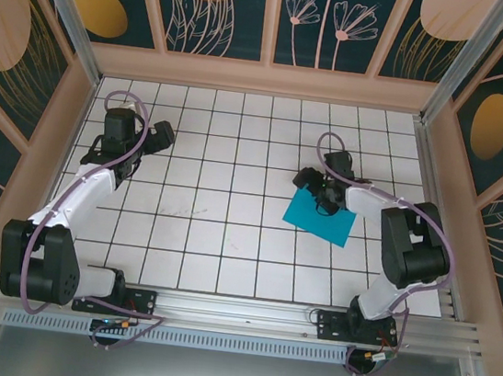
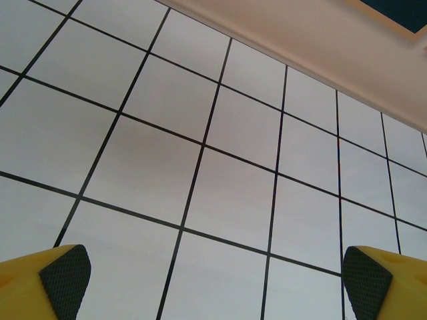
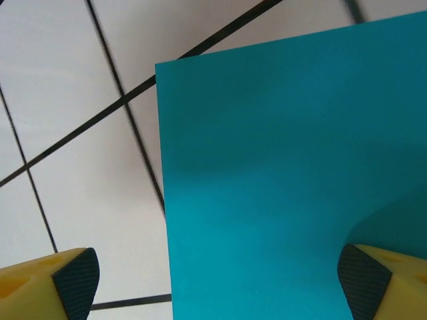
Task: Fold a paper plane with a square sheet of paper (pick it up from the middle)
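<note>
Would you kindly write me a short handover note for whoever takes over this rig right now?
Left gripper: open, empty, above bare white tiled table.
Right gripper: open, low over the square teal-blue paper sheet, straddling its edge, not gripping.
Sheet lies right of centre, no crease visible.
Done: nothing folded.
Left: pick it up from the middle, then every fold.

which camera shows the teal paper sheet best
Top external: the square sheet of paper lies on the grid table, nearly all visible, the right gripper hiding its far edge. The right wrist view shows one corner close up; the left wrist view faces the table.
</note>
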